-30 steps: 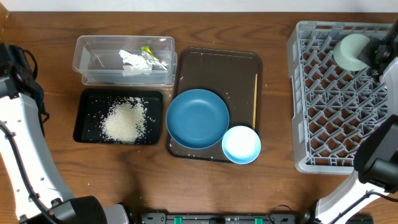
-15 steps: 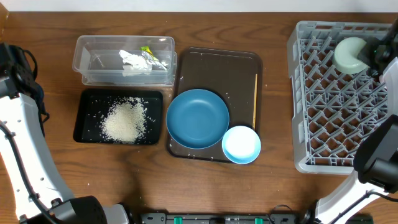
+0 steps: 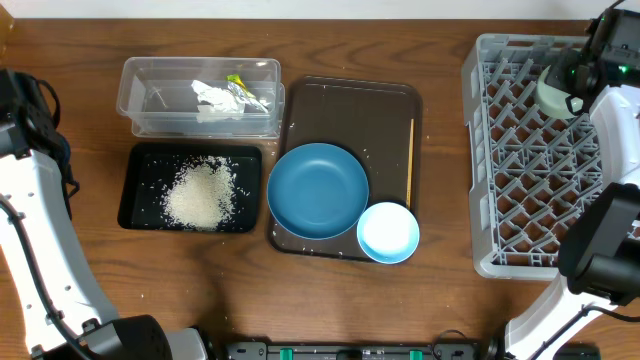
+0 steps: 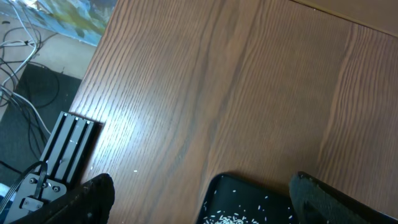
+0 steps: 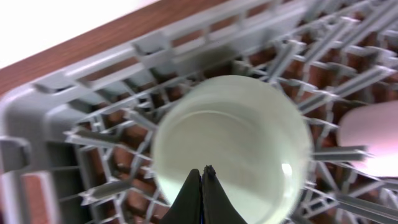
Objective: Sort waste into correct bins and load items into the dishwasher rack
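The mint green bowl (image 3: 553,90) rests in the back left corner of the grey dishwasher rack (image 3: 530,190). My right gripper (image 3: 578,78) is just above it. In the right wrist view its fingers (image 5: 203,171) are shut with nothing between them, over the bowl (image 5: 236,137); a pink cup (image 5: 372,146) lies beside it in the rack (image 5: 93,81). My left gripper (image 4: 199,199) is open and empty over the table by the black tray (image 4: 249,193). The blue plate (image 3: 318,190), light blue bowl (image 3: 388,232) and chopstick (image 3: 411,160) are on the brown tray.
The brown serving tray (image 3: 350,105) is mid-table. The clear tub (image 3: 130,80) holds crumpled paper (image 3: 215,95) and a yellow-green wrapper (image 3: 240,85). The black tray (image 3: 135,160) in front of it holds a rice pile (image 3: 200,195). The table's left edge shows in the left wrist view.
The bowl has settled slightly left and forward in the rack. My right arm has drawn back from the rack's right side toward the back edge. The left arm has not moved.
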You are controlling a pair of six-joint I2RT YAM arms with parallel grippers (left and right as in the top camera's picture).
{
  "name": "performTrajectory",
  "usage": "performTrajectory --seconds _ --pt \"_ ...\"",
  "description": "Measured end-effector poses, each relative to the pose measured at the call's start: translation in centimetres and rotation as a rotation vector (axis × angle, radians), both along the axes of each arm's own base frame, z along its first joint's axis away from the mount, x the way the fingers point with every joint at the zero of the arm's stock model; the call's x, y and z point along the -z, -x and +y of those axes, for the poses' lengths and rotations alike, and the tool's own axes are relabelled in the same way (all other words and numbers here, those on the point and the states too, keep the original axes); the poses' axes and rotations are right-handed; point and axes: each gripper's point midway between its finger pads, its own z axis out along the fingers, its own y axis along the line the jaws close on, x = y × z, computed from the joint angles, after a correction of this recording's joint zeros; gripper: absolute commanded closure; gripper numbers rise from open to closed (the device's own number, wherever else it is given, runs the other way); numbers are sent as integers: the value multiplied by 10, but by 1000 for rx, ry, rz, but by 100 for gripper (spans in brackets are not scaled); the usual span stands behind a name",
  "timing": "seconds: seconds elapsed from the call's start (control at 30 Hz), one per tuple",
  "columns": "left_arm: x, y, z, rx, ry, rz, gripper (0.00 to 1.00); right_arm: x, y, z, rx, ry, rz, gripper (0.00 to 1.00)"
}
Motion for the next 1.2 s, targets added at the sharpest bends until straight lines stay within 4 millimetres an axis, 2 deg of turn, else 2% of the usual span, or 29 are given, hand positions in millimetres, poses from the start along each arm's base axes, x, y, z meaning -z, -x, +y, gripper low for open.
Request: performTrajectory --seconds 0.2,0.33,0.47,0.8,1.07,1.2 --pt "0 0 0 0 0 0 8 2 9 -21 67 51 28 99" --pt "0 0 0 0 0 0 8 5 14 -28 91 67 50 99" --pt "0 0 0 0 0 0 8 5 14 -26 83 59 47 99" --pt "0 0 0 0 0 0 8 0 -3 -9 6 -13 -25 99" --pt "0 0 0 0 0 0 8 25 -1 -17 36 5 36 99" --pt "0 0 0 0 0 0 8 30 7 -26 79 52 76 99"
